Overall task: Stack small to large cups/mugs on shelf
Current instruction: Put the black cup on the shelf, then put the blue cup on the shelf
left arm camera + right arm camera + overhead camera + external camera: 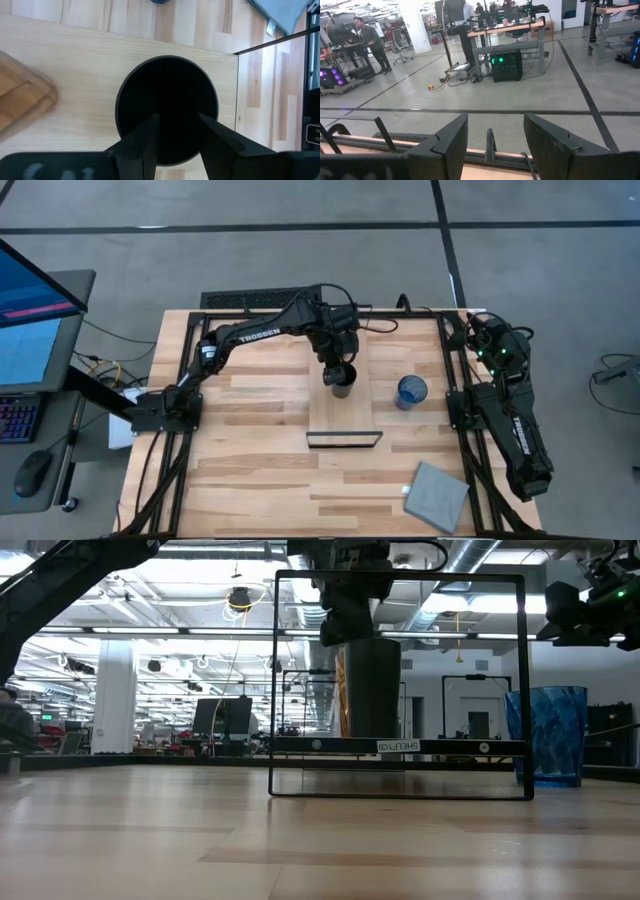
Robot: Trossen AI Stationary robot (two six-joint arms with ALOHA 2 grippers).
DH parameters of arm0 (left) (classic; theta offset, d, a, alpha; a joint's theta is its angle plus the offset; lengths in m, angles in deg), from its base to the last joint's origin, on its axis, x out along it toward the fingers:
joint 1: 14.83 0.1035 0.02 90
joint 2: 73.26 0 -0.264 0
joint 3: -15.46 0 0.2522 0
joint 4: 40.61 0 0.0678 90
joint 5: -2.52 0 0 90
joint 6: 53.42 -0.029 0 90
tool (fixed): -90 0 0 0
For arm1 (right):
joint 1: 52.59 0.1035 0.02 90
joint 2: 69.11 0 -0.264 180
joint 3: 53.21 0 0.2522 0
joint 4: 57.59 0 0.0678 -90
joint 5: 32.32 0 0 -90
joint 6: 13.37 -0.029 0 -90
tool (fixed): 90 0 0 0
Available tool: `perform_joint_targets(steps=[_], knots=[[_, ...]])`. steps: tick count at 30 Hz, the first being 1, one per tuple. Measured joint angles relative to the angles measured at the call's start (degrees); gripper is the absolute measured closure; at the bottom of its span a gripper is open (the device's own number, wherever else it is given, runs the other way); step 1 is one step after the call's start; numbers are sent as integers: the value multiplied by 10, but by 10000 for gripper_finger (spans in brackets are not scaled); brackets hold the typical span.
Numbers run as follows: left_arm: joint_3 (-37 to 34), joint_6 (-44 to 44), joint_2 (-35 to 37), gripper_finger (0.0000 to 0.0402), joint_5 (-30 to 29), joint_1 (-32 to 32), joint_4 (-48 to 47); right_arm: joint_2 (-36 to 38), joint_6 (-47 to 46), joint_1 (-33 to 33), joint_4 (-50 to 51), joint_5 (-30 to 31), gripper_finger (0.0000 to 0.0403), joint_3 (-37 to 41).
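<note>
A black cup (342, 379) stands upright on the light-wood shelf plank (345, 415), whose black metal frame (400, 578) rises at the near end. My left gripper (338, 368) is open, pointing down right over the cup's mouth (167, 95). An amber tumbler (342, 690) shows just behind the black cup in the low view. A translucent blue cup (411, 391) stands on the table right of the shelf. My right gripper (495, 145) is open and empty at the table's far right corner. My left gripper's two fingers (147, 135) come from above and stand over the black cup's mouth, both inside its outline. I cannot tell whether they touch the rim or the inner wall. The cup stands upright on the plank.
A grey square pad (437, 497) lies at the table's near right corner. The table's wooden top left of the shelf (260, 420) is bare. People and desks show in the room beyond the table.
</note>
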Motion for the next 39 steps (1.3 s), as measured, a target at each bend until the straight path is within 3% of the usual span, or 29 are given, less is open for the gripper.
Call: perform_joint_targets(steps=[7,16,23,27,33,39], knots=[[8,-24,9,287,-23,3,-5,0,0,0,-2,0,189,0],[9,-32,121,287,-134,16,9,0,0,0,-3,0,189,0],[-14,-21,213,287,-258,17,62,0,-9,0,-2,0,189,0],[-133,5,290,287,-307,17,137,0,-9,0,-2,-2,189,0],[-458,37,491,287,-346,16,401,0,-14,0,-2,-15,189,0],[-719,34,680,287,-418,16,583,-9,-20,16,-24,-154,189,-1]])
